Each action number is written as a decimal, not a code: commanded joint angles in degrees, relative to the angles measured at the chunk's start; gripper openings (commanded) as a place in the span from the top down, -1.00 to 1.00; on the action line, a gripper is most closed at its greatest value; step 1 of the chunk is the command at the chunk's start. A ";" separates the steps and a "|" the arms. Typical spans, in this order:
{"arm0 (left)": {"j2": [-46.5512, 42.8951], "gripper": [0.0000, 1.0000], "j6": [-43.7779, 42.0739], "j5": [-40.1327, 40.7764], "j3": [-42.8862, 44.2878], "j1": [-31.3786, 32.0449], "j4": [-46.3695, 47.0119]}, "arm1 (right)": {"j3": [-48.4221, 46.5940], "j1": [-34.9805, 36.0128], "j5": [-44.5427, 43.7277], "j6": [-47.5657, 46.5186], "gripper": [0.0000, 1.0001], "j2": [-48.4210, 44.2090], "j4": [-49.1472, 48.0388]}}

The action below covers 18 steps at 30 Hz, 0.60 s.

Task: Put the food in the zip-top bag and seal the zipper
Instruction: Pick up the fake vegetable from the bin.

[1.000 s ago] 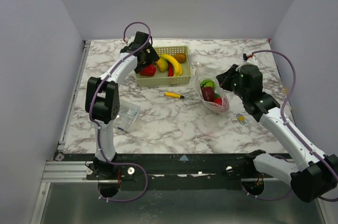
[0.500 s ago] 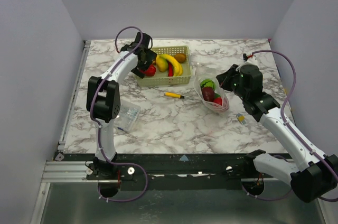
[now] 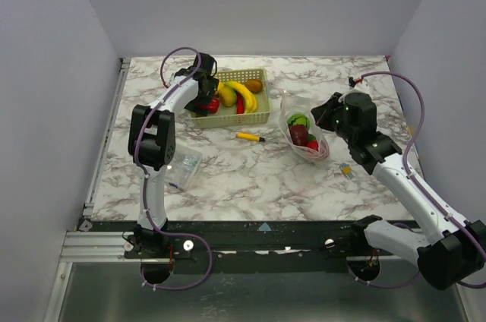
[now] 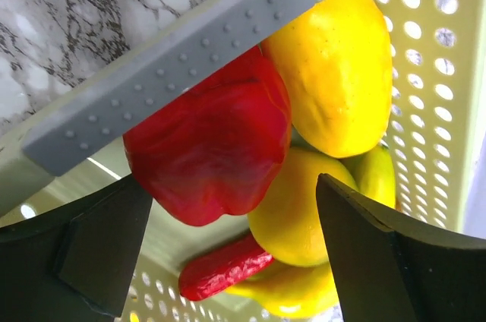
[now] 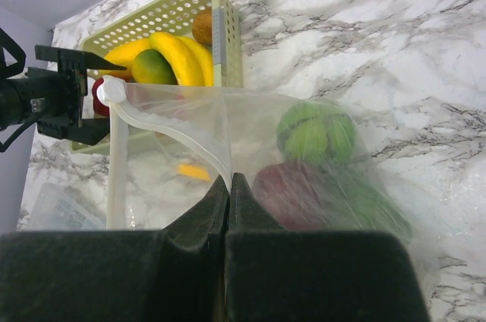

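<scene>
The zip-top bag [image 5: 171, 128] is pinched by the closed right gripper [image 5: 229, 182]; the red pepper [image 4: 209, 140] in the basket [image 4: 429, 71] is straddled by the spread left gripper [image 4: 231, 235].

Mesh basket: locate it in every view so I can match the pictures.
Top external: the mesh basket sits upper left of centre.
Left wrist: the mesh basket fills the frame, perforated wall at right.
Right wrist: the mesh basket is top left, behind the zip-top bag.
Shared landmark: the red pepper at the basket's left end; only a red sliver in the right wrist view.
</scene>
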State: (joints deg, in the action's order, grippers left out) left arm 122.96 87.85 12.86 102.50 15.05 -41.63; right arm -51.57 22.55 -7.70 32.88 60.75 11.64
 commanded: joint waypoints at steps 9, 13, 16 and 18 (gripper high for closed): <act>2.86 -0.47 2.87 3.48 1.17 -0.37 -2.80 | -1.11 0.39 -1.55 -1.29 0.99 1.16 0.20; 1.90 -0.24 1.75 3.30 -0.71 -0.37 -1.24 | -0.83 0.35 -1.09 -0.97 0.99 1.24 -0.34; 1.11 0.01 1.17 3.28 -1.75 -0.37 -0.31 | -0.71 0.33 -0.82 -0.81 0.99 1.09 -0.40; 0.59 0.18 0.88 3.06 -2.20 -0.37 0.13 | -0.65 0.37 -0.84 -0.78 0.99 0.78 -0.39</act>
State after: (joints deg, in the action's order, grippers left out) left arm 125.16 89.76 14.48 102.30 15.00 -41.89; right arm -51.57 22.55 -7.94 32.45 61.52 11.64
